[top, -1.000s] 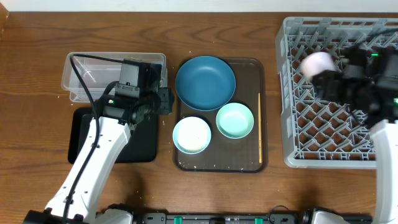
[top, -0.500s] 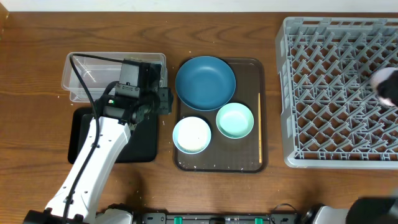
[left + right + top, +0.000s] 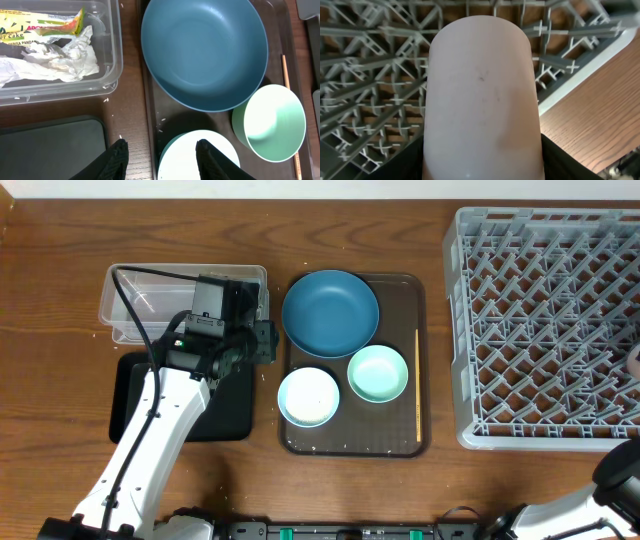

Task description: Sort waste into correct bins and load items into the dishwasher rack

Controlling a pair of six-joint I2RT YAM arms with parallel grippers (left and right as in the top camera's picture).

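Note:
My left gripper (image 3: 162,150) (image 3: 265,342) is open and empty, over the gap between the black tray (image 3: 50,150) and the white bowl (image 3: 197,160). The dark blue bowl (image 3: 330,312), the mint-green bowl (image 3: 378,373), the white bowl and the chopsticks (image 3: 417,385) sit on the brown tray (image 3: 405,445). The clear tub (image 3: 130,285) holds the yellow-green wrapper (image 3: 30,22) and white paper scraps (image 3: 65,60). My right gripper (image 3: 480,165) is shut on the pink cup (image 3: 482,100), above the right edge of the grey dishwasher rack (image 3: 370,75) (image 3: 540,310).
A few white grains (image 3: 162,122) lie scattered on the brown tray and on the wood beside the tub. Bare wooden table (image 3: 600,125) shows in front of the rack. My right arm (image 3: 620,475) only shows at the overhead view's bottom right corner.
My right gripper has carried the pink cup from over the rack's upper middle to its right edge, nearly out of the overhead view. The left arm has not moved.

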